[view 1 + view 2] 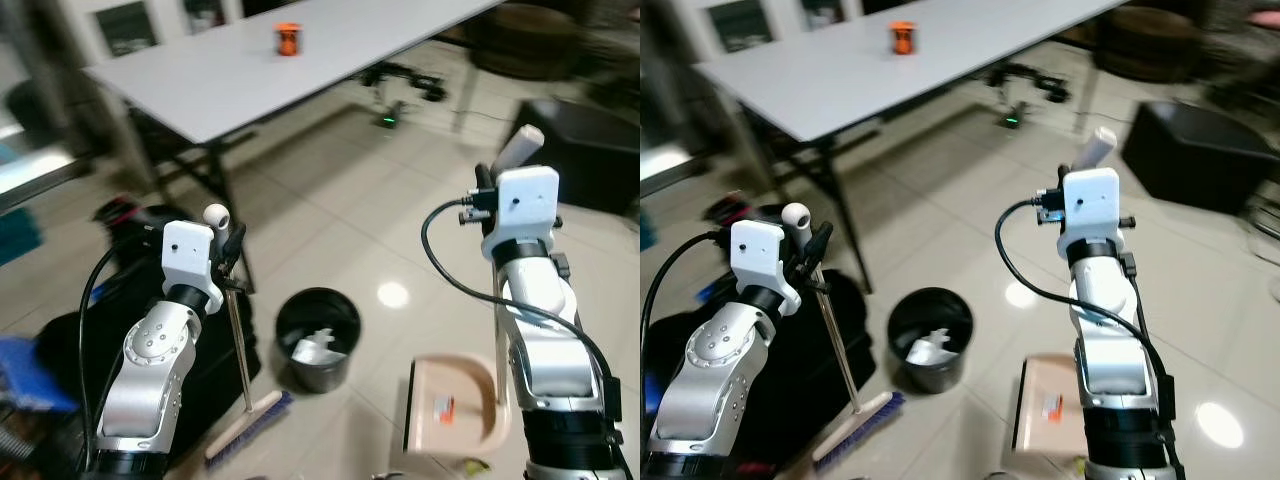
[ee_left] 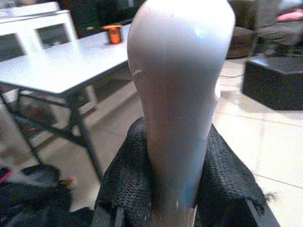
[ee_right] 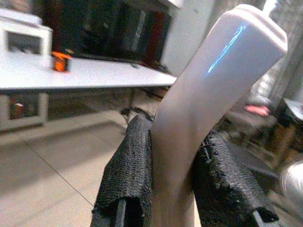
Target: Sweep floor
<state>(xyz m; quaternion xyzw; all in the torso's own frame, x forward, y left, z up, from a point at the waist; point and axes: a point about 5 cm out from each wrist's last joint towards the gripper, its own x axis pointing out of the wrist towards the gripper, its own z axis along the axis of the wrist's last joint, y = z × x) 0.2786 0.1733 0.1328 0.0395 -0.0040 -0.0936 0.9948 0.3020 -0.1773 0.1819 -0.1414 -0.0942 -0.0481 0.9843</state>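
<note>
My left gripper (image 1: pixel 233 258) is shut on the thin metal handle of a broom (image 1: pixel 241 345), just under its white knob. The broom's blue-bristled head (image 1: pixel 250 428) rests on the tiled floor. The left wrist view has the white knob (image 2: pixel 180 94) between the black pads (image 2: pixel 125 184). My right gripper (image 1: pixel 495 178) is shut on the pale upright handle (image 3: pixel 199 109) of a beige dustpan (image 1: pixel 470 375), which sits on the floor with a small orange-and-white scrap (image 1: pixel 444 407) in it. Between broom and dustpan stands a black bin (image 1: pixel 318 338) holding white paper.
A long white table (image 1: pixel 230 80) with an orange object (image 1: pixel 288 38) on it stands ahead on the left, on black legs. Black bags (image 1: pixel 130 230) lie at my left. A black box (image 1: pixel 590 150) is at the right. Cables (image 1: pixel 405 85) lie beyond the table.
</note>
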